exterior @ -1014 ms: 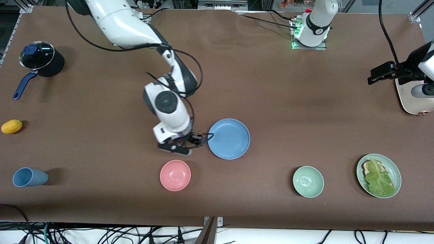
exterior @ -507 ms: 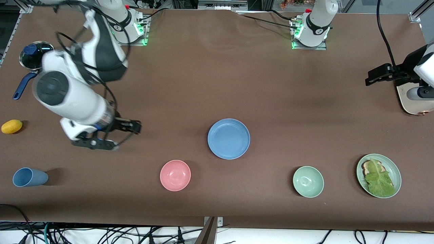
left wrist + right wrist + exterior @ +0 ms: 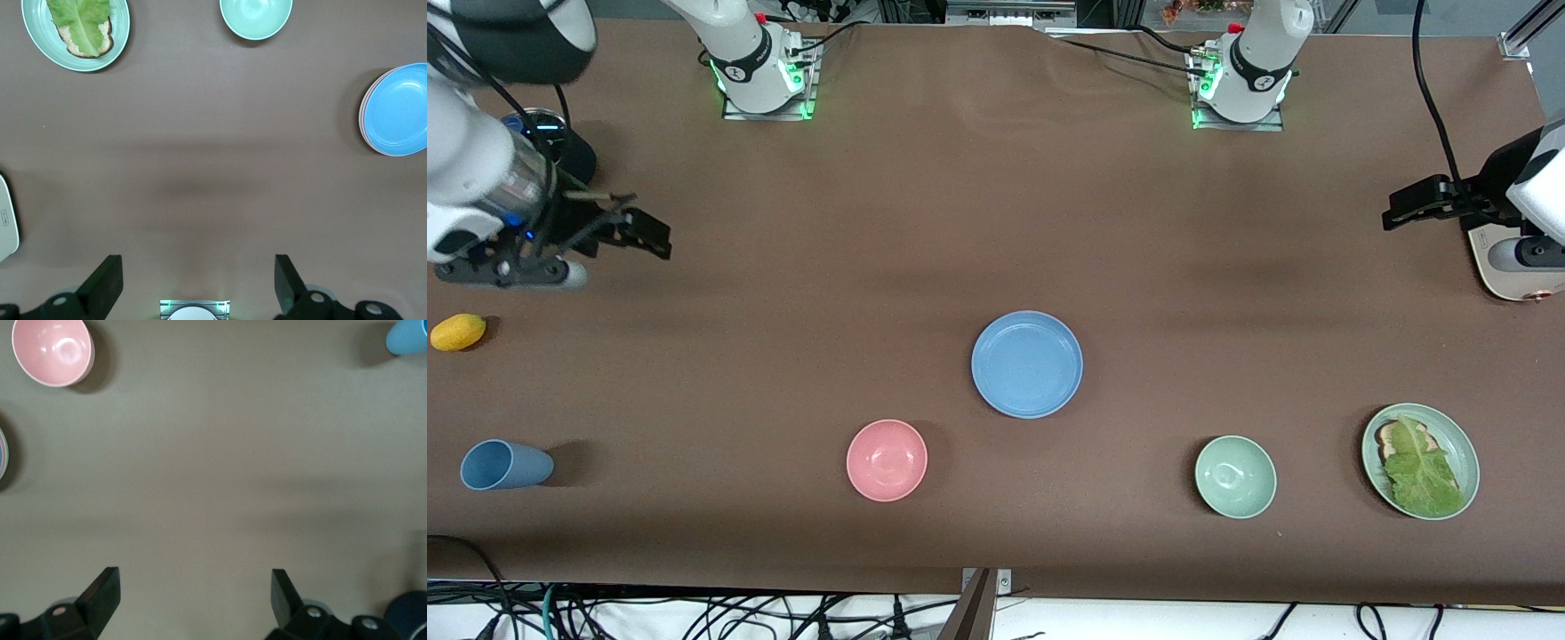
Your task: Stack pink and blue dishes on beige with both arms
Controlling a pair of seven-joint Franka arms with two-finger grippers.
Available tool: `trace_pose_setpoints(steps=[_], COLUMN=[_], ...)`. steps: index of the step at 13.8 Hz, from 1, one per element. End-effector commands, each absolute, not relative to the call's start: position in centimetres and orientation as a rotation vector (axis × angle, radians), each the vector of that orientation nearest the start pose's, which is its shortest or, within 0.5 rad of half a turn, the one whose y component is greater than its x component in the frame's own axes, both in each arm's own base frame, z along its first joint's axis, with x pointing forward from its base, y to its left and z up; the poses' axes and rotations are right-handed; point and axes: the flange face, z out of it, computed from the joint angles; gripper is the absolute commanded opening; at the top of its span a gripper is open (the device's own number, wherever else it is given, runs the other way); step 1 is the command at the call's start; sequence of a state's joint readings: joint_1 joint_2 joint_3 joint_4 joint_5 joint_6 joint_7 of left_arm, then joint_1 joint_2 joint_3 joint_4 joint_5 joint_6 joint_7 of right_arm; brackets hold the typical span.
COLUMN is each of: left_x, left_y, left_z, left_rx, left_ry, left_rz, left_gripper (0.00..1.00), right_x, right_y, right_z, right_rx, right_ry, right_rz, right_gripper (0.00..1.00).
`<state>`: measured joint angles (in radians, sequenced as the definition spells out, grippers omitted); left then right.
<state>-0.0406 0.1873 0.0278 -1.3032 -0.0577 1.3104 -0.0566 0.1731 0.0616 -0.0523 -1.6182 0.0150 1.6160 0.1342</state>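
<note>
Right end effector (image 3: 640,233) hangs empty over the surface (image 3: 925,222) at the right arm's end, beside the dark pot (image 3: 560,156), its fingers (image 3: 100,590) spread wide apart in the right wrist view. Left end effector (image 3: 1405,203) hangs empty at the left arm's end, just beside the cream toaster (image 3: 1507,267), its fingers (image 3: 107,283) likewise set wide apart.

Mid-surface lies the blue plate (image 3: 1027,364), touched by neither arm. In the left wrist view a thin pale-pink rim shows under the blue plate's edge — the pink plate (image 3: 361,117) lies beneath it, and whether a beige plate sits lower in the stack cannot be told.

Nearer the camera than the stack sit a pink bowl (image 3: 887,460) toward the right arm's end and a green bowl (image 3: 1235,476) toward the left arm's end. A green plate (image 3: 1463,436) carrying lettuce on bread lies near the left arm's end. A blue cup (image 3: 503,465) lies on its side and a yellow lemon (image 3: 458,332) rests at the right arm's end.
</note>
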Motion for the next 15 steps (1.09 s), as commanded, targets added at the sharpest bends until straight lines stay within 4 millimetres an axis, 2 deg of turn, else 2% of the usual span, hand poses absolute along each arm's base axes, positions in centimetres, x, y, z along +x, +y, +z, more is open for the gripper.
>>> trace_pose_setpoints(steps=[1,13,15], left_x=[58.4,58.5,58.7], left_y=[-1.5,-1.6,-1.6], left_z=[62.1,62.5,62.3], left_rx=[-3.2,-3.204,-3.203], left_ry=[-0.072,-0.071,-0.072], left_rz=[0.289,0.27,0.275], left_gripper=[1.0,1.0,1.0], right_x=[54.3,55.6,55.9], right_y=[7.0,6.1,6.5], right_z=[57.4,57.9,58.5], right_rx=[-3.123,-3.166,-3.172], right_ry=[-0.026,-0.04,-0.05], right_rz=[0.15,0.132,0.112], right_gripper=[1.0,1.0,1.0])
